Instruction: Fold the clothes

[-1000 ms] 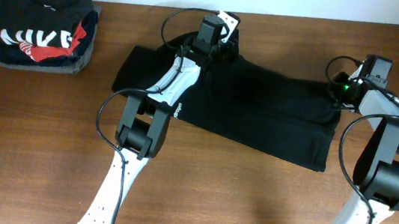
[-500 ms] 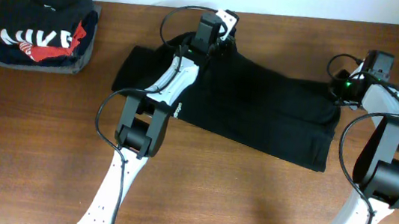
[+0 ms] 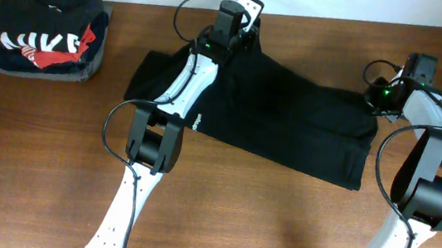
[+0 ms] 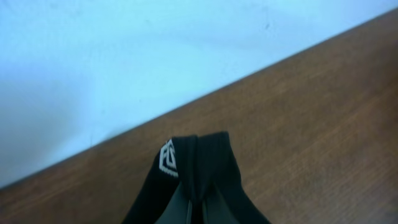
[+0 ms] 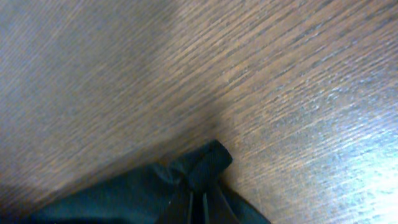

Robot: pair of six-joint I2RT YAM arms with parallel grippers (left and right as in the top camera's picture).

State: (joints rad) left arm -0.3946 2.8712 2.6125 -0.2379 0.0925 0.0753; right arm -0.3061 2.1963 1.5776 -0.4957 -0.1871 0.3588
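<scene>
Wooden table (image 3: pixel 260 220), clothes (image 3: pixel 288 123) along far edge

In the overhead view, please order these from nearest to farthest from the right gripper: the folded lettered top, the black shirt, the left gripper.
1. The black shirt: its right corner is pinched in the right gripper.
2. The left gripper: at the shirt's far edge, mid-table.
3. The folded lettered top: far-left corner.

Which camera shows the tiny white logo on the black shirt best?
The left wrist view: the white logo sits close up on the black shirt pinched in the left pincer. Overhead shows the shirt spread out, with only a small white print visible. The right wrist shows only a plain black corner.
</scene>
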